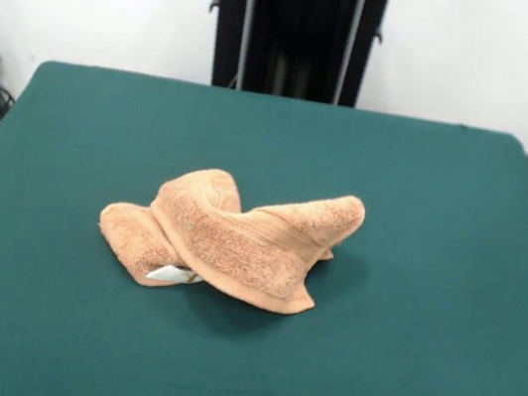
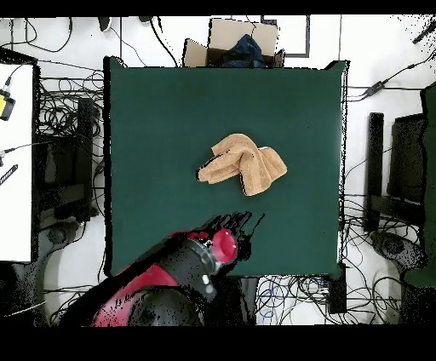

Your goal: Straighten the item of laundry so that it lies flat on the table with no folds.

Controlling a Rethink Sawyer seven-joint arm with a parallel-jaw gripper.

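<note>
The item of laundry (image 1: pixel 228 238) is a light orange-tan terry towel, crumpled into a bunched, folded heap near the middle of the dark green table (image 1: pixel 447 187). A small white tag (image 1: pixel 172 273) sticks out at its front left. From overhead the towel (image 2: pixel 245 163) lies a little right of the centre of the table (image 2: pixel 153 128). The red and black arm (image 2: pixel 209 255) hangs over the table's bottom edge in the overhead view. Its gripper (image 2: pixel 243 226) is well short of the towel and touches nothing. The front view shows no arm.
A cardboard box (image 2: pixel 234 42) with dark contents stands just beyond the table's top edge in the overhead view. Cables (image 2: pixel 68 128) cover the floor on both sides. A white desk (image 2: pixel 15 162) runs along the left.
</note>
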